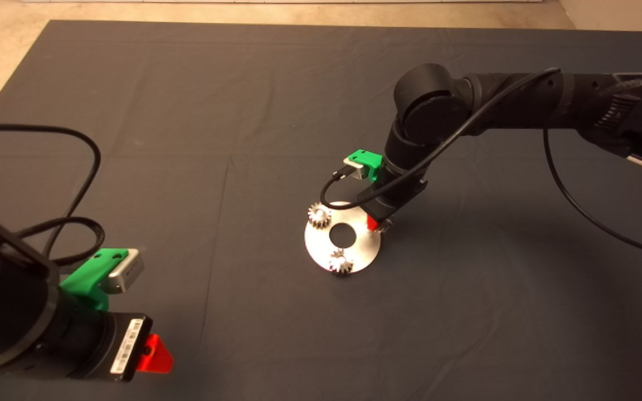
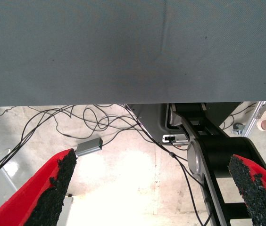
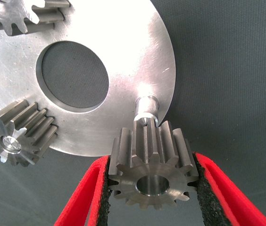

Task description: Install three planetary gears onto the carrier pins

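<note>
A flat silver disc [image 1: 365, 245] [image 3: 123, 56] with a large centre hole lies mid-mat. Two planetary gears sit on its pins, one at the far left rim [image 1: 319, 215] [image 3: 20, 15] and one at the near rim [image 1: 341, 261] [image 3: 16, 137]. My right gripper [image 1: 375, 224] [image 3: 152, 188] hovers over the disc's right rim, shut on a third gear [image 3: 152, 172]. That gear hangs just beside the bare carrier pin [image 3: 145, 109], tilted, with its hole off the pin. My left gripper [image 1: 154, 352] [image 2: 152, 188] is parked at the lower left, open and holding nothing.
The dark mat [image 1: 243, 111] spreads wide around the disc. A black cable [image 1: 577, 206] loops from the right arm over the mat. The left wrist view shows the mat's edge, floor cables [image 2: 90, 117] and a grey box [image 2: 88, 147] beyond it.
</note>
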